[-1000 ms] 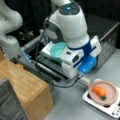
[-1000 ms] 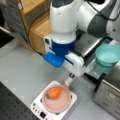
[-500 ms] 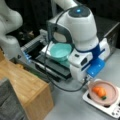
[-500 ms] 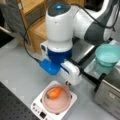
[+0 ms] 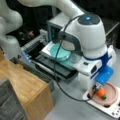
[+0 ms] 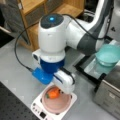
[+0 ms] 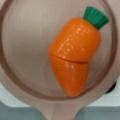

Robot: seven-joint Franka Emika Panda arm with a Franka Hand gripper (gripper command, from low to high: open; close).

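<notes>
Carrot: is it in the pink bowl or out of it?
In. The carrot lies on its side inside the pink bowl, rim all around it; the gripper is right above in a front view.

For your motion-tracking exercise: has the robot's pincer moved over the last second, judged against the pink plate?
Yes. In both front views the pincer has come down and in toward the pink plate, now standing close over the toy carrot.

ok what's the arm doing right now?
The Panda's gripper hangs right over a toy carrot lying in a pink bowl. The bowl sits on a white scale-like base on the grey table. In the wrist view the carrot lies loose in the bowl, with no fingers touching it. A teal bowl sits apart on a rack, beside a wooden cabinet.
</notes>
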